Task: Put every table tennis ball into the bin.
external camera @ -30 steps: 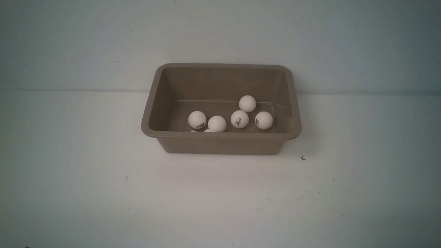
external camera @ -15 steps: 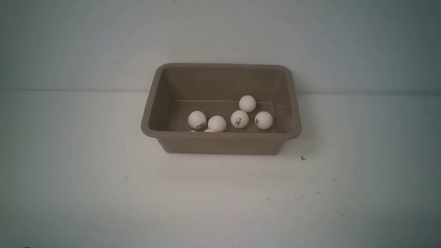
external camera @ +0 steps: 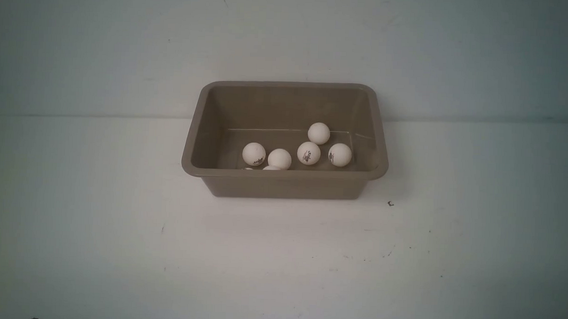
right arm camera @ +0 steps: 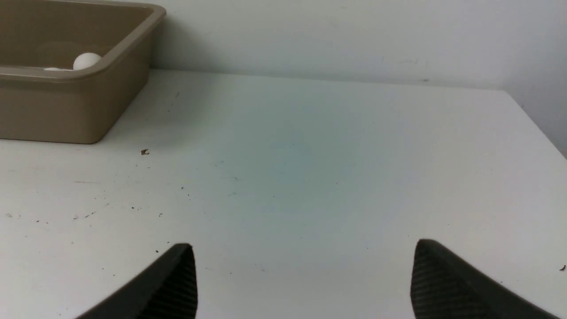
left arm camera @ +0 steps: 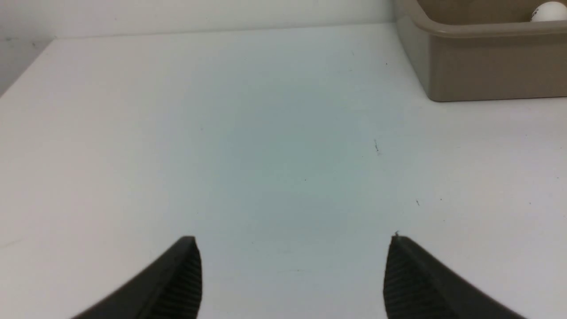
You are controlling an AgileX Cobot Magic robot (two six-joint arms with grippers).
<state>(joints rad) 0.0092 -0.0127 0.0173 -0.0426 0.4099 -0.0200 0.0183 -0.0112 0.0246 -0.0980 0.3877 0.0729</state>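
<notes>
Step in hand: none active; judged complete or all but. No ball shows on the table in any view, so the next move likely calls only for a check of unseen table edges, then rest.

Bin: centre of the front view, slightly above middle, standing on the table. Rectangular tub, taupe plastic, rounded corners, flared rim, glossy inner walls with faint reflections.

Balls: five in plain sight on the bin floor, two toward its left, three clustered right of centre; slivers of at least one more peep over the near rim. Small smooth white spheres, matte, some with a dark printed mark. Not all are touching; the exact count is uncertain.

Left gripper: seen only in its wrist view, lower edge of frame. Jaws spread wide, nothing between them, poised over bare table; bin at upper right of that frame. Fingers black, ribbed, tapering.

Right gripper: likewise spread wide and empty, lower edge of its wrist view; bin at upper left.

Table: white, flat, lightly scuffed, with dark specks.
</notes>
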